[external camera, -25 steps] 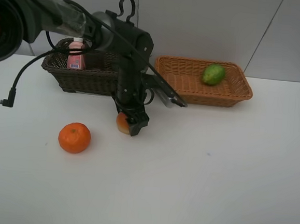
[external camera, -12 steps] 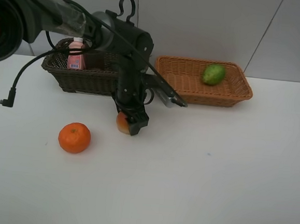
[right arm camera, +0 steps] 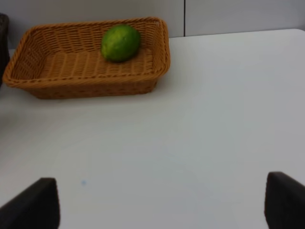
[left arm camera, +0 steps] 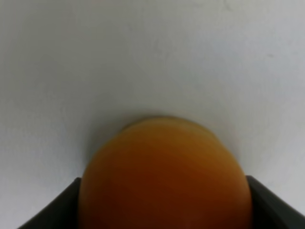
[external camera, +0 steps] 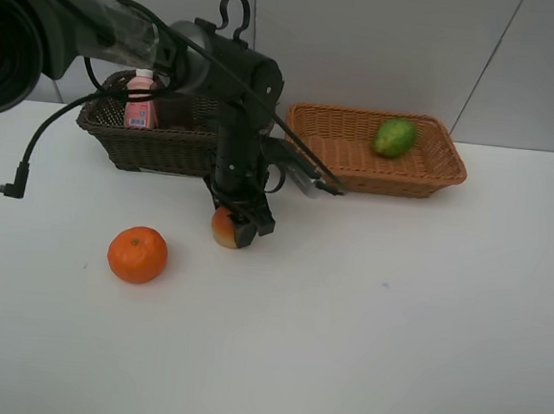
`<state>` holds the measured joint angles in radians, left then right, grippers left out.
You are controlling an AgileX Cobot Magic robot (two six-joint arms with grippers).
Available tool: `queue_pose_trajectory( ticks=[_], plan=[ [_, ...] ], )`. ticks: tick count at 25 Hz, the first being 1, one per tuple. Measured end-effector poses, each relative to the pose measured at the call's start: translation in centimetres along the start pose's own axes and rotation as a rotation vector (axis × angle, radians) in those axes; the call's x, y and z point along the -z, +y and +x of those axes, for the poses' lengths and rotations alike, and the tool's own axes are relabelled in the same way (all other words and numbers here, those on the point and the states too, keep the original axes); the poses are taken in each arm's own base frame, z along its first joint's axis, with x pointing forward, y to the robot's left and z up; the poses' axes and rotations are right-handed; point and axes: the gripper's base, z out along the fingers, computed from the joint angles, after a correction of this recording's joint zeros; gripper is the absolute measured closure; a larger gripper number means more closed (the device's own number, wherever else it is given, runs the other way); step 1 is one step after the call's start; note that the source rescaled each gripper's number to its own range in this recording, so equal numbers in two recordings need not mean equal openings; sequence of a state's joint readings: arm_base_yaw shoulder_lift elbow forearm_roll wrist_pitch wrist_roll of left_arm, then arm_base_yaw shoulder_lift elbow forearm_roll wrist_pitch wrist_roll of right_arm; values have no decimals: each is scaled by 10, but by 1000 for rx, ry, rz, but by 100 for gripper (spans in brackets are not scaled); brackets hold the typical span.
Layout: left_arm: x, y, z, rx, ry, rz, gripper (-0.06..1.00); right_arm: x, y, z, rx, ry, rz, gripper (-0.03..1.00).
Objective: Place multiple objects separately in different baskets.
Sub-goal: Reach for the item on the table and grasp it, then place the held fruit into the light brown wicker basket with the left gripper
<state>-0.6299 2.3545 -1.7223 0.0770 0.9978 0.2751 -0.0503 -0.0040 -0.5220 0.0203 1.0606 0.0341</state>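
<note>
My left gripper (external camera: pixel 238 227) points down at the table and is shut on the red-orange peach-like fruit (external camera: pixel 223 228), which rests on the table. In the left wrist view the fruit (left arm camera: pixel 164 176) fills the gap between the fingers. The orange (external camera: pixel 138 255) lies to its left. The pink white-capped bottle (external camera: pixel 141 101) stands in the dark brown basket (external camera: pixel 147 146). The green fruit (external camera: pixel 395 138) lies in the light tan basket (external camera: pixel 404 176); both show in the right wrist view (right arm camera: pixel 120 42) (right arm camera: pixel 86 81). My right gripper (right arm camera: pixel 157 210) is open and empty. The pump bottle and the cup are not visible.
The left arm (external camera: pixel 220 78) reaches over the dark basket's right end. A black cable (external camera: pixel 15 186) hangs down to the table at the left. The two baskets stand side by side along the back wall.
The left gripper's fingers have drawn in slightly around the peach-like fruit. Everything else has stayed in place.
</note>
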Motion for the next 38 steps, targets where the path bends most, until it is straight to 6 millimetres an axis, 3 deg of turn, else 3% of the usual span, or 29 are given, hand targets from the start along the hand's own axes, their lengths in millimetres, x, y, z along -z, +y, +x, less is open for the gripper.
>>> queue_pose_trajectory(
  ticks=[11, 22, 31, 38],
  plan=[
    [0, 0, 0, -1, 0, 0, 19, 0, 0, 0, 0, 0, 0, -3],
    [10, -14, -4, -35, -19, -11, 19, 0, 0, 0, 0, 0, 0, -3],
    [30, -29, -8, -68, -64, -26, 19, 0, 0, 0, 0, 0, 0, -3],
    [64, -41, -19, -92, -160, -50, 19, 0, 0, 0, 0, 0, 0, -3]
  ],
)
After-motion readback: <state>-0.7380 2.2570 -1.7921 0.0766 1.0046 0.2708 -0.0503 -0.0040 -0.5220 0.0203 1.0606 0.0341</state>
